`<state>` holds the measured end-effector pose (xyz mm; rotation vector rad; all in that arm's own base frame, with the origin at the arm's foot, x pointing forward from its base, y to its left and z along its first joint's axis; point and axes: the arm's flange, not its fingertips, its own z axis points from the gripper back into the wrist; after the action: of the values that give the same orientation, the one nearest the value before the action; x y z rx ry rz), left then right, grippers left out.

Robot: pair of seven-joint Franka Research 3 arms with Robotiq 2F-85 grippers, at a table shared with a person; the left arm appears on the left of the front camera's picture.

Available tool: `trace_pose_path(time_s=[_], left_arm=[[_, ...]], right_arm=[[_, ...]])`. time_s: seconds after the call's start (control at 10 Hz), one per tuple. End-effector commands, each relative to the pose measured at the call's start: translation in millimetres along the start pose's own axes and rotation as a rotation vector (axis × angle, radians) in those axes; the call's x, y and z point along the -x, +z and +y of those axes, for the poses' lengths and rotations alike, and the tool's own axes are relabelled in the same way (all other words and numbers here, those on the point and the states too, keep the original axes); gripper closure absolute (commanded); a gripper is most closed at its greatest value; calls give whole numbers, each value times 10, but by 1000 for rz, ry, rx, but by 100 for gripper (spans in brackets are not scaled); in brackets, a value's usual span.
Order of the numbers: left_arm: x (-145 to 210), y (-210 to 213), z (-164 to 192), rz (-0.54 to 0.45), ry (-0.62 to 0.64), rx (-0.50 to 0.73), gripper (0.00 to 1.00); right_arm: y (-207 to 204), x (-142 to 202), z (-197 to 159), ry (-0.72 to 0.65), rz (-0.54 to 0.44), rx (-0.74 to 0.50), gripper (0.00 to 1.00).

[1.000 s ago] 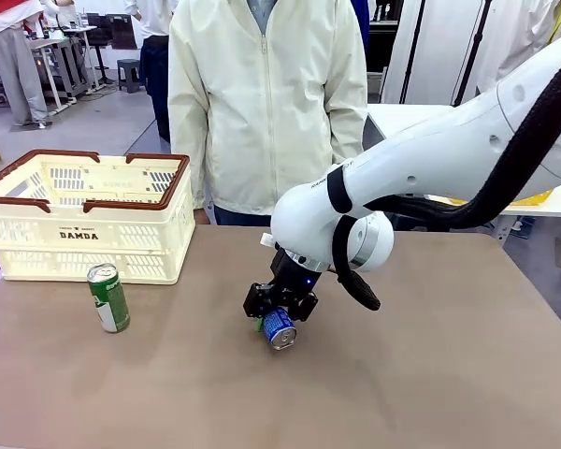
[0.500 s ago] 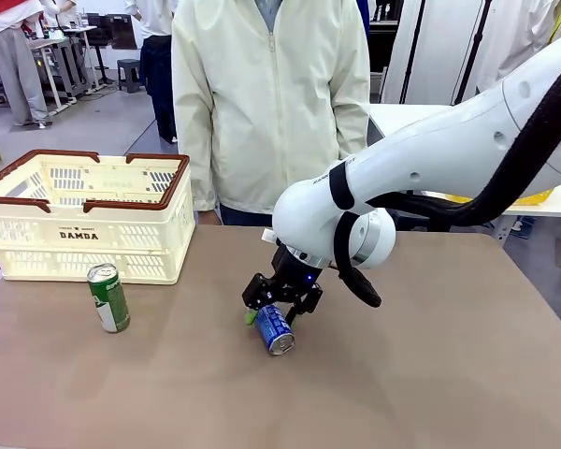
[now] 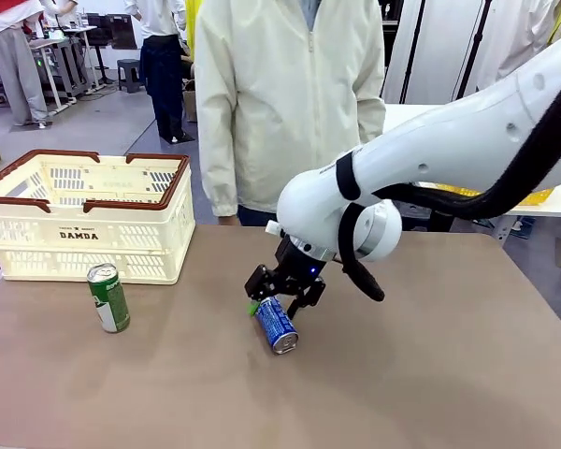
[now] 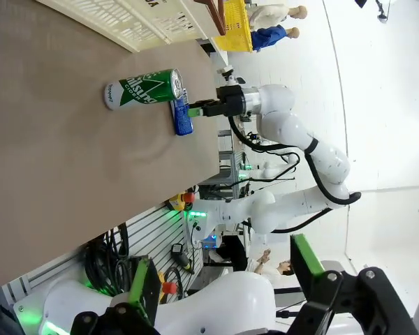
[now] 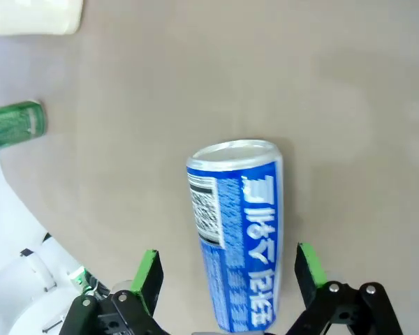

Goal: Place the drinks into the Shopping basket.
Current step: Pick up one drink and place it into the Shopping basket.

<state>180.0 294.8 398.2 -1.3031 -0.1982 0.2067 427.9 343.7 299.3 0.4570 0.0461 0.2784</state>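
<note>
1. The blue can [image 3: 277,325] is lying on its side at the middle of the bench [image 3: 449,374]. The right claw [image 5: 228,269], snug on it a second ago, is now standing spread wide, pads clear of it.
2. So nothing is heading for the Shopping basket [image 3: 84,234] at the far left corner — a regrasp is looking necessary.
3. The right arm is reaching in from the right edge, its wrist tilting down over the can.

A brown tabletop [image 3: 467,374] fronts a grey floor [image 3: 93,126] and a white table [image 3: 407,117].

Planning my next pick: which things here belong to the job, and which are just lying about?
Job: blue can, lying inside the open right gripper; green can, standing; Shopping basket.
Lying about: yellow basket, beyond the table.
</note>
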Motion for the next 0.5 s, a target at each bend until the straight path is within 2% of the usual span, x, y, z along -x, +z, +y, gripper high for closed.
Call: trace_pose_path(time_s=[0.0,0.2,0.3,0.4], left_arm=[[-8,-24,-23,-13,4,6,0],[-8,-24,-23,-13,4,6,0],[-8,-24,-23,-13,4,6,0],[-8,-24,-23,-13,4,6,0]], right_arm=[[495,285,-240,-11,-38,-49,0],[1138,635,-611,-63,-74,-115,0],[1559,925,-901,-72,-72,-267,0],[2009,1294,-1276,-148,-118,-447,0]])
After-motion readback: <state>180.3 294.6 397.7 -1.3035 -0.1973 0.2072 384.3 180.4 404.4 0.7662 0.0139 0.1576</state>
